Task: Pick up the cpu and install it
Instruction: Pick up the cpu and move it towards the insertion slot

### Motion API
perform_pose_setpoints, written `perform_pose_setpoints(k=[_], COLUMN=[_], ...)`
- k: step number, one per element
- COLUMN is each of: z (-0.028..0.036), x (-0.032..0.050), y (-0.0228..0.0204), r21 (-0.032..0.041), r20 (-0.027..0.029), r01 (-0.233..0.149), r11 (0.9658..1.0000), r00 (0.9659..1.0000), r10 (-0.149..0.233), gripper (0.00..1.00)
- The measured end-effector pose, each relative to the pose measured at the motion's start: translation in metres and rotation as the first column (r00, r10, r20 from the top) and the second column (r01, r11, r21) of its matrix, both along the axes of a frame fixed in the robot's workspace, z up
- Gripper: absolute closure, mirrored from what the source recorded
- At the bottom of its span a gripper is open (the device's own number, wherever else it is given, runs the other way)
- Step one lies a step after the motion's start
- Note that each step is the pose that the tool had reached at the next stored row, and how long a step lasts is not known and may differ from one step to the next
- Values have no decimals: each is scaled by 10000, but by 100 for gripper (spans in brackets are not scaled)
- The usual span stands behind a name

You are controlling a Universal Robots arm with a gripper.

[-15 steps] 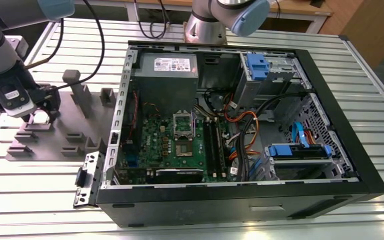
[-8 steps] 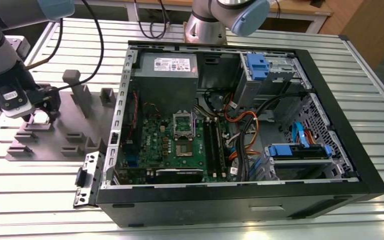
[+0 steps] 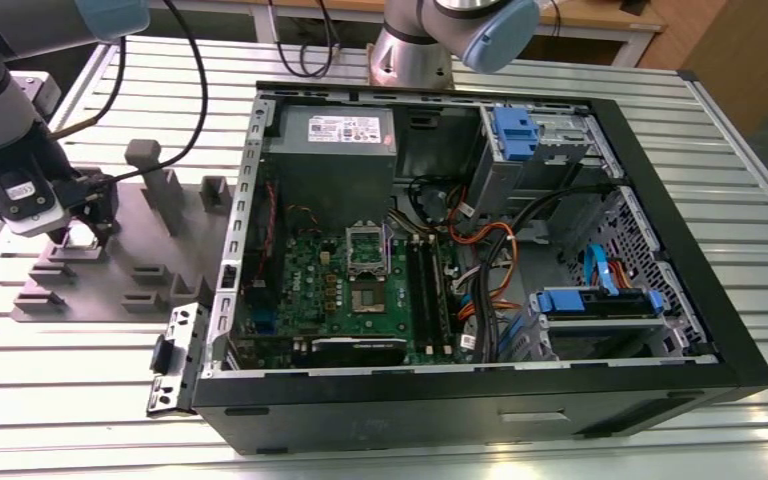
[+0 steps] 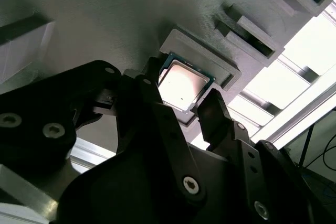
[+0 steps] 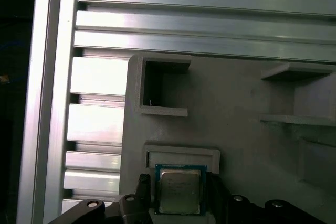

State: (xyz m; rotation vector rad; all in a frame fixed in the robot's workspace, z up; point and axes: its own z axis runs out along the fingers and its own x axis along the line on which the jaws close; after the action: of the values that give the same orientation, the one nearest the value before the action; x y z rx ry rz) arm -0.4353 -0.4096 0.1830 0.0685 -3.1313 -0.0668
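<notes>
Ext. view: the gripper [image 3: 77, 232] is low over the gray holder tray [image 3: 157, 250], on the left side of the surface [image 3: 704, 150]. The open computer case [image 3: 491, 250] stands well apart, to the right.

Second wrist view: the cpu [image 4: 181, 85] lies flat in its pocket of the tray, and the gripper [image 4: 181, 92] sits around it.

First wrist view: same thing, the cpu [image 5: 179, 191] is seated in the pocket, not lifted.

The gripper does not press the chip yet, it is only beside it. My judgement: the pick-up is approx. at the grasp stage, and the install is not begun.
</notes>
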Motion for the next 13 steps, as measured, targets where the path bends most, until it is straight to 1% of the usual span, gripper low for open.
perform_pose_setpoints(k=[13], z=[10], x=[0], y=[1], r21=[1], r20=[1], r01=[0], r11=[10000], r00=[10000], r10=[0], gripper=[44])
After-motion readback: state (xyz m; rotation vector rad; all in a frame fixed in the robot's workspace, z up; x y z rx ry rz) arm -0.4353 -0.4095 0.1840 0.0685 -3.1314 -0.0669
